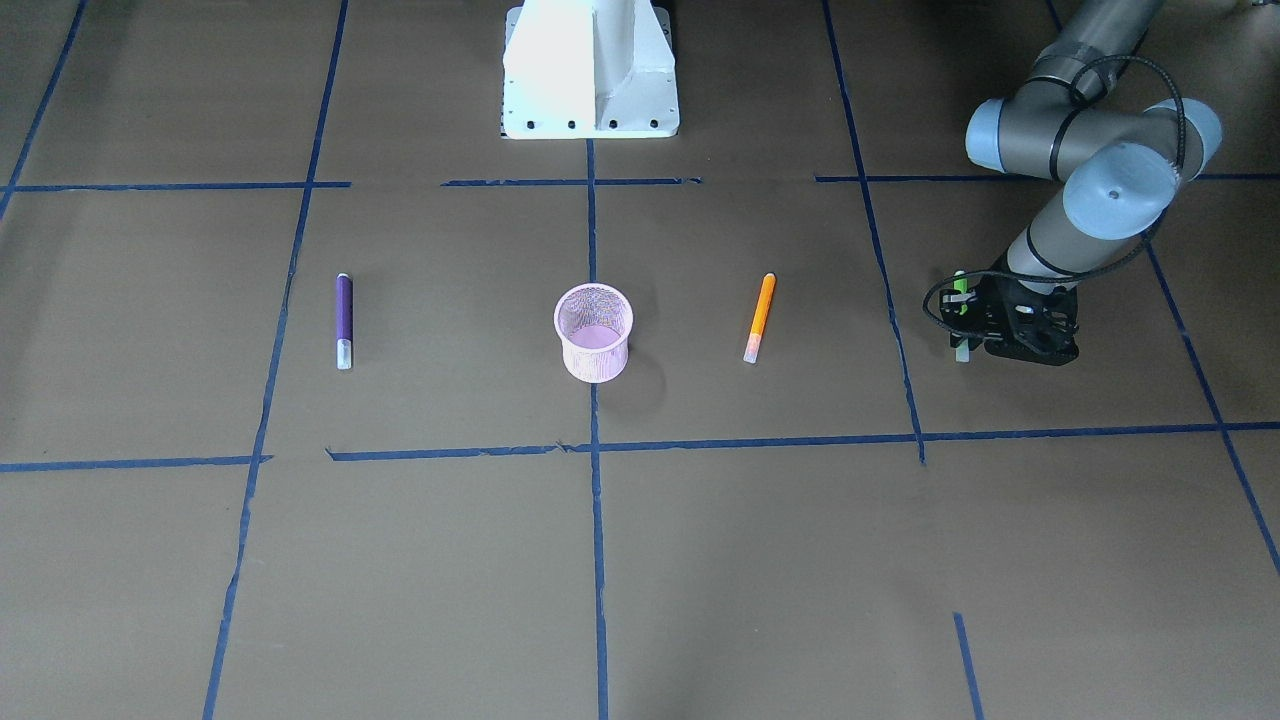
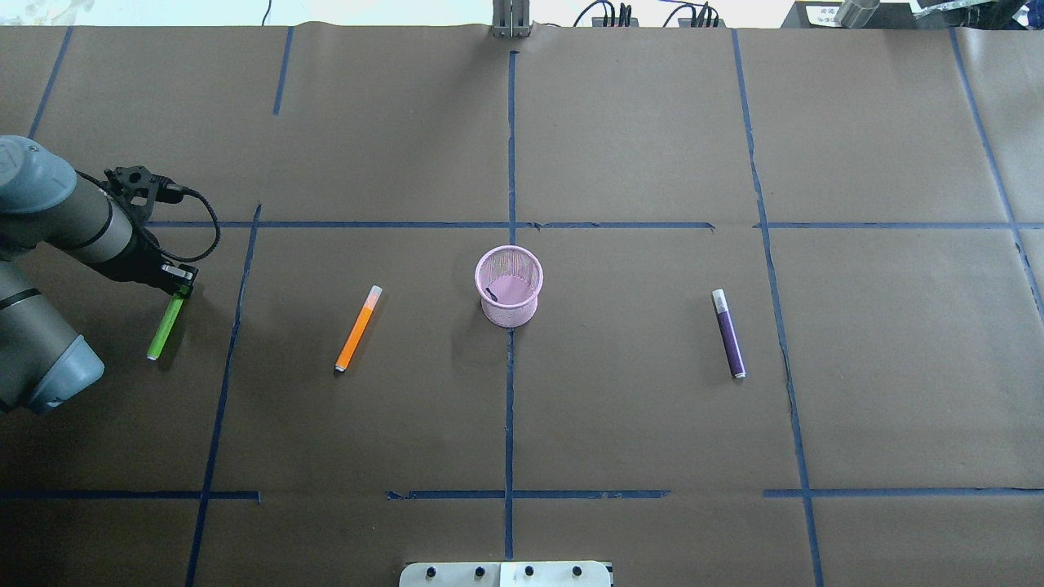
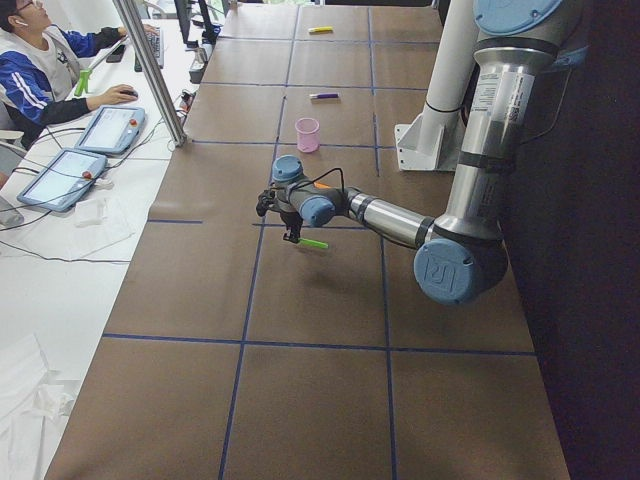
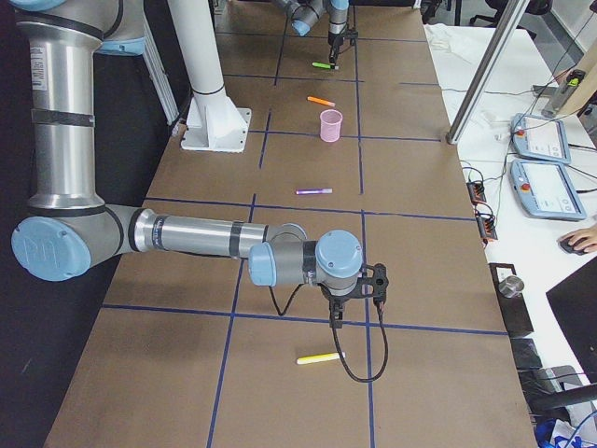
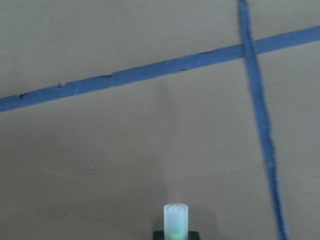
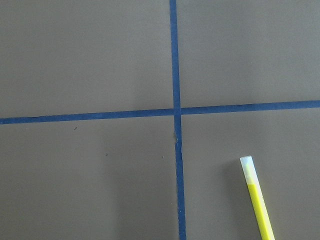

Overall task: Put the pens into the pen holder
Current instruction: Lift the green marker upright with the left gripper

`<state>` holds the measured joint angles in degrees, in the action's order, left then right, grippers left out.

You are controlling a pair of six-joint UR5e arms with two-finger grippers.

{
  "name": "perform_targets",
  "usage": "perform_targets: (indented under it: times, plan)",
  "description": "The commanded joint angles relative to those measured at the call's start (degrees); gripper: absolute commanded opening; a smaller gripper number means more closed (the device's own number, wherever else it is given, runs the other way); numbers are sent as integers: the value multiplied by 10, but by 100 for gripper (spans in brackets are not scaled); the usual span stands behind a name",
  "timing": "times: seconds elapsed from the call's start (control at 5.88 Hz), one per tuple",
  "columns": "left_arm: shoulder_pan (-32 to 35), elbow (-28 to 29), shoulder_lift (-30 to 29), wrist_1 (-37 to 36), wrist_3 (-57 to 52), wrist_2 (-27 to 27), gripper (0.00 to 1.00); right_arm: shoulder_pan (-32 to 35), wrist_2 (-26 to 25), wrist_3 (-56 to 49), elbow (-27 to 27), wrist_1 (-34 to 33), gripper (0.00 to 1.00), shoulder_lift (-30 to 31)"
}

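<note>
The pink mesh pen holder [image 1: 597, 360] [image 2: 510, 314] stands upright at the table's middle. An orange pen [image 1: 760, 317] [image 2: 357, 329] lies flat on my left side of it, and a purple pen [image 1: 343, 320] [image 2: 728, 333] lies flat on my right side. My left gripper [image 2: 176, 284] [image 1: 965, 322] is shut on a green pen [image 2: 165, 328] [image 3: 312, 243] near its pale cap [image 5: 176, 219], far left of the holder. My right gripper [image 4: 337, 317] hangs over a tape crossing close to a yellow pen [image 4: 320, 357] [image 6: 258, 200]; I cannot tell whether it is open or shut.
Blue tape lines grid the brown paper cover. The white robot base [image 1: 590, 70] stands at the table's near edge. A person [image 3: 40, 60] sits at a side desk with tablets [image 3: 110, 128] beyond the far edge.
</note>
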<state>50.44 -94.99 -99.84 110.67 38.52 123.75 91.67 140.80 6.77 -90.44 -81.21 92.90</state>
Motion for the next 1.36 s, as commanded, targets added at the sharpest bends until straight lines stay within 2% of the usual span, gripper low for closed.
perform_targets:
  times: [0.0, 0.17, 0.51, 0.68, 0.85, 1.19]
  plan:
    - [21, -58, -3, 0, 0, -21, 0, 0, 2, 0, -1, 1, 100, 1]
    - [19, -88, -41, -1, 3, -59, 0, 0, 3, 0, -1, 5, 100, 3]
    - [13, -108, -124, 8, 5, -103, 0, 0, 2, 0, -2, 4, 100, 4]
    - [11, -121, -121, 84, 34, -105, 0, 0, 0, -1, 0, 2, 100, 2]
    - [-9, -119, -116, 192, 118, -142, 0, 0, 1, -1, 0, 1, 100, 2]
    - [-108, -109, -138, 345, 179, -299, 0, 0, 1, -2, 0, -1, 100, 6]
